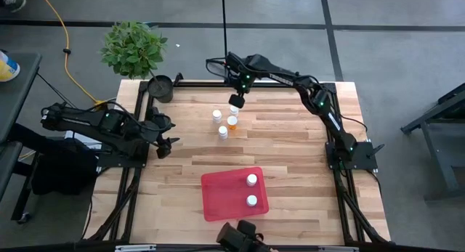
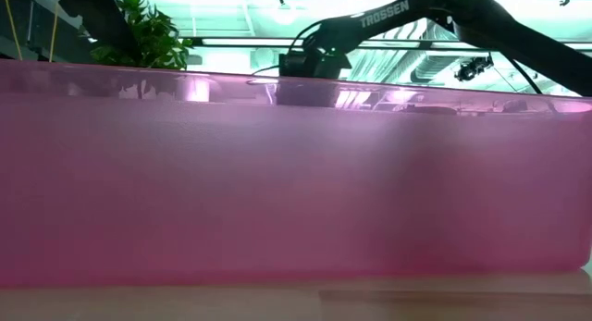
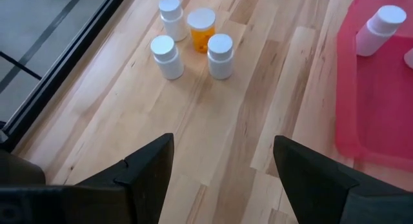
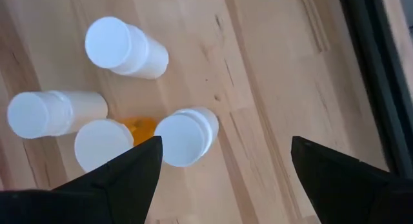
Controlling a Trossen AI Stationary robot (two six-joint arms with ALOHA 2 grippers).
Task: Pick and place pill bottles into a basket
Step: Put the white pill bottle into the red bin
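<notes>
The right arm is reaching across the upper middle of the high view, its right gripper (image 1: 234, 102) pointing down with fingers spread. The left arm is waiting folded at the left edge, left gripper (image 1: 166, 141) standing apart too.

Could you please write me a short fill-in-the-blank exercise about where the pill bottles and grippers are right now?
1. The red basket already holds ___ pill bottles.
2. In the cluster of bottles on the table, the only bottle with an amber-orange body has a ___ cap.
3. The ___ gripper hovers over that cluster, fingers open.
4. The left gripper waits near the table's left edge with its fingers ___.

Missing words: two; white; right; open
</notes>
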